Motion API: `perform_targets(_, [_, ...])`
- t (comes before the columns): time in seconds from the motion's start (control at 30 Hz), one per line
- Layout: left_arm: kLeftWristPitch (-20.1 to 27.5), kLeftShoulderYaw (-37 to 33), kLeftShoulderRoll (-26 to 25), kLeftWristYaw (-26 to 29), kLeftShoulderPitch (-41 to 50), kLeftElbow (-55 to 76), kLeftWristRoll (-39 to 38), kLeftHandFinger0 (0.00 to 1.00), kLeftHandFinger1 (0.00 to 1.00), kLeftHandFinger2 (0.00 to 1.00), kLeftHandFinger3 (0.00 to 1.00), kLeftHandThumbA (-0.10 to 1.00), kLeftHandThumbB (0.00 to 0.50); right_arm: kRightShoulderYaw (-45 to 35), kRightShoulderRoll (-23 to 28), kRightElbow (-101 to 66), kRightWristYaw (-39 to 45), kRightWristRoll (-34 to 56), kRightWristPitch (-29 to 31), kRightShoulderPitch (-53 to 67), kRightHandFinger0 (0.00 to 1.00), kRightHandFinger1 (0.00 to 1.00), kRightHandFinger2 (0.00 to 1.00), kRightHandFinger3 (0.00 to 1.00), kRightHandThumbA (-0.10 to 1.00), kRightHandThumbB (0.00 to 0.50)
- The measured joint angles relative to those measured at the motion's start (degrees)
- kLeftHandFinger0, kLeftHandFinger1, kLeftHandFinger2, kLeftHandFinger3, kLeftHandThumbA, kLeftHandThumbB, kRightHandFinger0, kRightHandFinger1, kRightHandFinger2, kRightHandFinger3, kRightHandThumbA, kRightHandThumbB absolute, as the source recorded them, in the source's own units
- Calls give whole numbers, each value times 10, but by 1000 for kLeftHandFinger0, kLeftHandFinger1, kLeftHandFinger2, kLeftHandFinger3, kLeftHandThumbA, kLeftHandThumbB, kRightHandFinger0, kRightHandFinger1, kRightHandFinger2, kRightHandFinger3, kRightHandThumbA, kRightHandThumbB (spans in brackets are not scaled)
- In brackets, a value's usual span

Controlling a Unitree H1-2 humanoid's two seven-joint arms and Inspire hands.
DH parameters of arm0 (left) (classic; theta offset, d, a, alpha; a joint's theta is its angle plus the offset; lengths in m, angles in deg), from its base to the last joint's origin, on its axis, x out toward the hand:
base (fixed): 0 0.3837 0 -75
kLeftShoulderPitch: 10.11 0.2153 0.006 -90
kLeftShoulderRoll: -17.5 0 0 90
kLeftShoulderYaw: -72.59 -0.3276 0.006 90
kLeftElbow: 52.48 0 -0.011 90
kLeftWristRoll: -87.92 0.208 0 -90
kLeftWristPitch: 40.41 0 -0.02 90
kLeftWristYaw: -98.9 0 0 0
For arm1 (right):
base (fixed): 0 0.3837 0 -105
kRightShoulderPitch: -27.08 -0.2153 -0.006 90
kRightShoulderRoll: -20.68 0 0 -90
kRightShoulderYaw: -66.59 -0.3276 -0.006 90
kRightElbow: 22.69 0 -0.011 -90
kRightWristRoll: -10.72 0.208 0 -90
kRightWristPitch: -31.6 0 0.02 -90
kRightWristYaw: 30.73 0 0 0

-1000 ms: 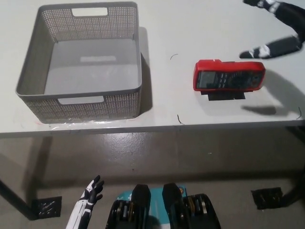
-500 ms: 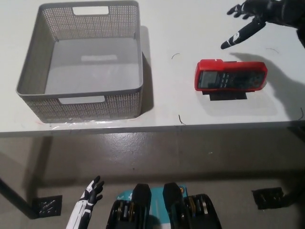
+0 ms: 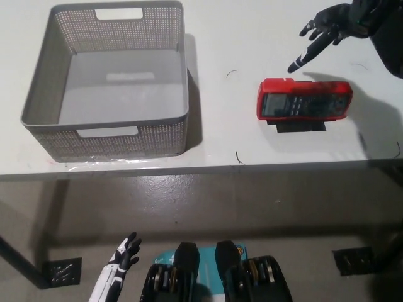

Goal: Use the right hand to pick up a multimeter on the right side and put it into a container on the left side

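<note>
**Right hand spread above the multimeter, nothing held**

At the upper right of the frame, the black right hand [image 3: 327, 28] is hovering over the white desk [image 3: 220, 38], its fingers [image 3: 303, 58] released and spread apart, grasping nothing. One of them is pointing down and to the left, its tip just above the top edge of the multimeter [image 3: 304, 99] without touching it.

The multimeter is lying flat on the desk at the right of the frame, red-cased with a dark face, its long side running left to right. A dark strip is showing just under its lower edge. The hand's shadow is falling across the desk to the multimeter's right.

At the left of the frame, the grey perforated container [image 3: 38, 94] is sitting upright on the desk, well apart from the multimeter, with handle cut-outs in its near and far walls.

At the lower left, below the desk edge, the white left hand [image 3: 124, 253] is hanging with its fingers loosely apart, holding nothing.
</note>
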Motion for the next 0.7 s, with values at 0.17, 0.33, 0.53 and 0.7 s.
perform_targets(0.17, [0, -1, -2, -5, 0, 2, 0, 1000, 1000, 1000, 1000, 1000, 431, -1, -3, 8, -4, -9, 5, 3, 1000, 1000, 1000, 1000, 980, 500])
perform_targets(0.33, [0, -2, -2, -9, 0, 6, -1, 1000, 1000, 1000, 1000, 1000, 435, 0, -8, 14, -14, -19, 8, 10, 1000, 1000, 1000, 1000, 975, 500])
perform_targets(0.53, [0, -3, -2, -14, -1, 8, -2, 1000, 1000, 1000, 1000, 1000, 453, 16, -16, 17, -34, -41, 10, 28, 1000, 1000, 1000, 1000, 1000, 499])
perform_targets(0.7, [0, -7, -2, -17, -1, 8, -2, 1000, 1000, 1000, 1000, 1000, 429, 29, -23, 23, -40, -56, 24, 66, 1000, 1000, 1000, 1000, 939, 500])
